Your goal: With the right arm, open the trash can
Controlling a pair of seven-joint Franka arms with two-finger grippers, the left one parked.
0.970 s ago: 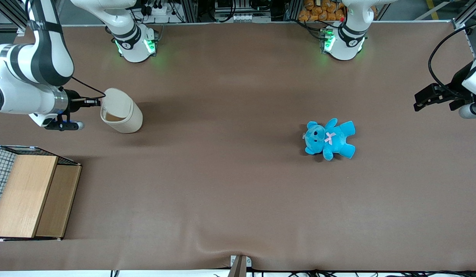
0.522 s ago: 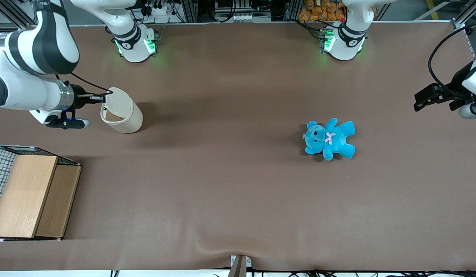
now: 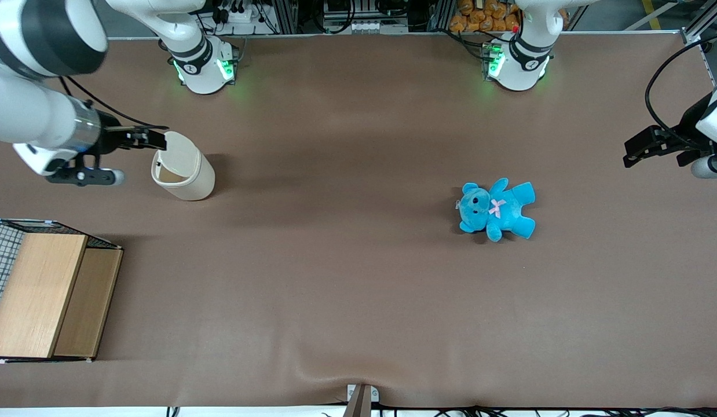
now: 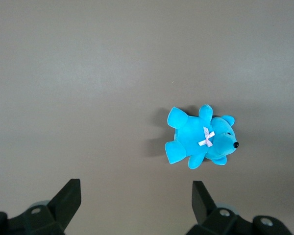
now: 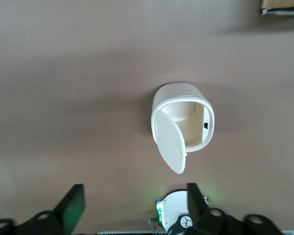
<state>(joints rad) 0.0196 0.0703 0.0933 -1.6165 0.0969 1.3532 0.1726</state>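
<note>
Trash can [image 3: 183, 172] lid [image 5: 169, 141] found swung up, task looked done; gripper [image 3: 153, 138] spread empty above rim.

On the counter [image 3: 358, 301] I count one trash can [image 3: 185, 171], one blue teddy [image 3: 497, 208], one wooden rack [image 3: 46, 295], and one end effector [image 3: 156, 138] just beside the can's raised lid, fingers spread.

Brown table mat [image 3: 358, 278], cluttered metal racks [image 3: 335, 14]

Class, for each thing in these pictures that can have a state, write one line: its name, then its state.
Cream-white plastic trash can: upright, hinged lid swung open.
Slim black gripper: jaws open, beside the lid's edge, holding nothing.
Blue plush teddy: lying flat on the table.
Wooden rack: open.
</note>
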